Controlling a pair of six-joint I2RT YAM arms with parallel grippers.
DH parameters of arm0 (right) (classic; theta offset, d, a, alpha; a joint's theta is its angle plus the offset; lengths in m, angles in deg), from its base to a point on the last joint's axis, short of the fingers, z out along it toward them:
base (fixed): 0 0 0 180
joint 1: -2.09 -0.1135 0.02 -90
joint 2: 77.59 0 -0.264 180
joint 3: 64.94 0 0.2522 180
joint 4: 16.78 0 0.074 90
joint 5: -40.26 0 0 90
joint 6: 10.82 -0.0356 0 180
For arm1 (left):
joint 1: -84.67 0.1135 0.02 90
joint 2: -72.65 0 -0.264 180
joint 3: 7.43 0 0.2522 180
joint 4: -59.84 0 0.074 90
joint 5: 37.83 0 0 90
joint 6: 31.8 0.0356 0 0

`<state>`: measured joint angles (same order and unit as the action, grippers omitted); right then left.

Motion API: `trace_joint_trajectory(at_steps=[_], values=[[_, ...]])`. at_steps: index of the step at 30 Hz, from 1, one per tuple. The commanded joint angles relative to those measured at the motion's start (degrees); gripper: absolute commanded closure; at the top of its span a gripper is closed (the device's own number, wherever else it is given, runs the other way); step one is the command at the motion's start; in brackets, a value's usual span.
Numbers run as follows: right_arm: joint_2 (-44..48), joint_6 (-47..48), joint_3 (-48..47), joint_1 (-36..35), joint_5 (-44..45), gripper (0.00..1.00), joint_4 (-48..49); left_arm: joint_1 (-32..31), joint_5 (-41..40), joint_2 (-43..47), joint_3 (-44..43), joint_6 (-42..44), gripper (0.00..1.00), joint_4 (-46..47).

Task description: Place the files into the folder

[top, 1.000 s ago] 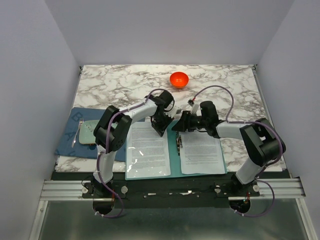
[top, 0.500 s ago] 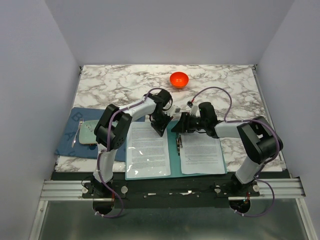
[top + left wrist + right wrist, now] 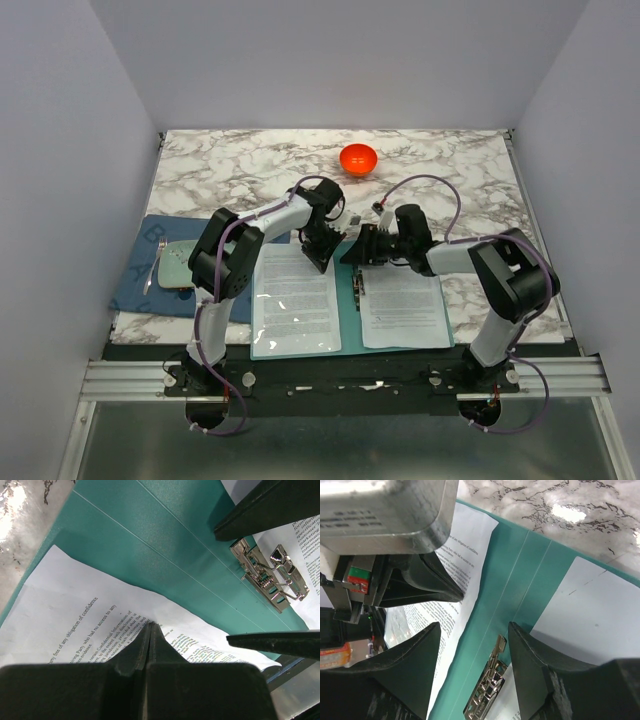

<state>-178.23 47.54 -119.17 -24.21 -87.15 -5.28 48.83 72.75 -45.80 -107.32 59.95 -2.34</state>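
Note:
The teal folder [image 3: 348, 300] lies open at the table's near edge, with a metal clip [image 3: 360, 285] by its spine. White printed files lie on both halves: one stack on the left [image 3: 293, 295], one on the right [image 3: 400, 300]. My left gripper [image 3: 322, 258] is shut, and its tips [image 3: 150, 625] pinch the left sheet [image 3: 75, 610] near its spine-side edge. My right gripper [image 3: 350, 255] is open and empty, and it hovers [image 3: 475, 627] over the spine [image 3: 515, 570], just above the clip [image 3: 487, 690]. The clip also shows in the left wrist view [image 3: 267, 580].
An orange bowl [image 3: 358, 158] stands at the back centre. A dark blue mat [image 3: 150, 285] with a pale green tray [image 3: 178, 265] lies at the left. The two grippers are close together over the folder's far edge.
My right gripper has crept slightly left toward the spine. My left gripper has stayed on the left sheet's edge.

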Motion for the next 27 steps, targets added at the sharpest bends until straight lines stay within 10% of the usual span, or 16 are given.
trace_joint_trajectory(at_steps=[1, 27], values=[[-1.40, -1.94, -0.40, -0.50, -2.32, 0.36, 4.89, -0.02, -2.91, -3.54, 2.63, 1.67, 1.00, -0.88], [2.46, -6.06, 4.52, -0.68, -5.57, 0.39, 11.04, -0.02, -4.93, -1.78, 3.42, 2.02, 1.00, -0.44]])
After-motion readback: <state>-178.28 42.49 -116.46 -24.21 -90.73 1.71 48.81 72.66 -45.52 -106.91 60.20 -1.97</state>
